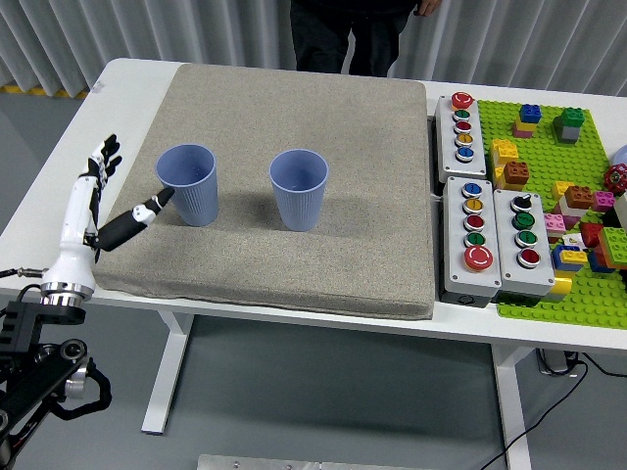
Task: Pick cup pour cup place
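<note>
Left robot hand (98, 211) spread wide, empty, just left of the near cup (188, 183). We'd close around mid-wall, keeping it upright, clear of the second cup (299, 188).

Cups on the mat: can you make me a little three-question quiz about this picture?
1. True or false: the left hand is holding a cup.
2. How many blue cups stand on the grey mat?
3. Which cup is nearer the hand: A, the left cup, or B, the right cup?

Key: 1 false, its fingers are spread beside the cup; 2 two; 3 A.
</note>
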Action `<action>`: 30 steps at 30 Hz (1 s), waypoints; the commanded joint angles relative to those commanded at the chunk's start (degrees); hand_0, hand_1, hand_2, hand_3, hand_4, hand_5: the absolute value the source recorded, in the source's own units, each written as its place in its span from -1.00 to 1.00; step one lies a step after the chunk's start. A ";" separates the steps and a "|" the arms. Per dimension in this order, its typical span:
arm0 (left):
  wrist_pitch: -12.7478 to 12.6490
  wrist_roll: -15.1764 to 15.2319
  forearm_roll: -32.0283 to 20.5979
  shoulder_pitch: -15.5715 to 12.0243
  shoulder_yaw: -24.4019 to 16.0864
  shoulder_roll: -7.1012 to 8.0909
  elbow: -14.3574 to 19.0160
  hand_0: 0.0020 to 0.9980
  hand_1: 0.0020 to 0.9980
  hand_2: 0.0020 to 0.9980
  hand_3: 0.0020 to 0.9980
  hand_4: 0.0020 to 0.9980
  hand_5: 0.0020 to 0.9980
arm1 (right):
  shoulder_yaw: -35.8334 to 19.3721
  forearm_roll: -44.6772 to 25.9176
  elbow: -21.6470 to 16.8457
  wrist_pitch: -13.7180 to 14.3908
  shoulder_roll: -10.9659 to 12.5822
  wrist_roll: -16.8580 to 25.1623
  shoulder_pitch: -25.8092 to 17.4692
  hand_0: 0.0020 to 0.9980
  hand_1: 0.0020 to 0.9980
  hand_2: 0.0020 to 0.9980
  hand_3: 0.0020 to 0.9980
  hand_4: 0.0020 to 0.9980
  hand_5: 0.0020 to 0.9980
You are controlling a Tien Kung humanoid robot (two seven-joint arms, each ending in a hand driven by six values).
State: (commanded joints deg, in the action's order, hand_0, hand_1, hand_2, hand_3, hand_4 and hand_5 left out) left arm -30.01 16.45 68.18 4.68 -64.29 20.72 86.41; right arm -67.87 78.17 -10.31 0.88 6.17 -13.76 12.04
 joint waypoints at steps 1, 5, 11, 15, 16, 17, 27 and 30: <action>-0.33 -0.36 -0.30 1.31 -0.59 -0.10 0.85 0.85 0.81 1.00 1.00 0.92 0.07 | 0.07 -0.22 0.00 0.05 0.06 0.06 0.00 0.37 0.30 0.15 0.16 -1.00 -0.96; -5.00 0.53 -5.24 7.72 -1.93 -1.49 0.64 0.64 0.64 0.88 0.94 0.69 0.33 | -0.17 -0.14 0.00 0.08 0.23 0.15 0.16 0.37 0.30 0.14 0.16 -1.00 -0.96; -6.53 2.36 -17.01 17.51 -4.09 -3.42 -5.99 0.54 0.54 0.74 0.75 0.63 0.63 | 0.68 -1.16 0.00 0.27 0.40 0.14 0.72 0.37 0.30 0.14 0.16 -1.00 -0.97; -5.17 2.21 -20.28 21.56 -5.07 -3.33 -9.97 0.54 0.54 0.74 0.75 0.63 0.63 | 0.97 -1.47 0.00 0.30 0.45 0.13 0.92 0.37 0.30 0.14 0.16 -1.00 -0.97; -4.97 2.23 -20.78 22.26 -5.48 -3.35 -10.72 0.53 0.54 0.73 0.75 0.65 0.73 | 1.04 -1.52 0.00 0.31 0.43 0.10 0.95 0.37 0.30 0.14 0.16 -1.00 -0.97; -4.78 2.23 -21.26 23.04 -5.89 -3.38 -11.60 0.53 0.54 0.73 0.75 0.65 0.73 | 1.11 -1.56 0.00 0.31 0.40 0.07 0.97 0.37 0.30 0.14 0.16 -1.00 -0.97; -4.33 3.11 -23.51 24.74 -6.42 -4.12 -15.25 0.52 0.53 0.72 0.74 0.66 0.89 | 1.60 -1.75 0.00 0.33 0.16 -0.13 1.02 0.37 0.30 0.14 0.16 -1.00 -0.97; -0.98 3.13 -27.39 25.32 -7.03 -4.03 -17.16 0.52 0.53 0.72 0.72 0.61 1.00 | 1.67 -1.71 0.00 0.27 0.16 -0.16 1.08 0.37 0.30 0.14 0.16 -1.00 -0.98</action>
State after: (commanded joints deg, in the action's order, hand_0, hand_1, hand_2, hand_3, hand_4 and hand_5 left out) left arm -30.98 19.57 40.79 30.00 -71.32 16.69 69.25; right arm -66.20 76.47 -10.31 1.15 6.33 -13.91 13.12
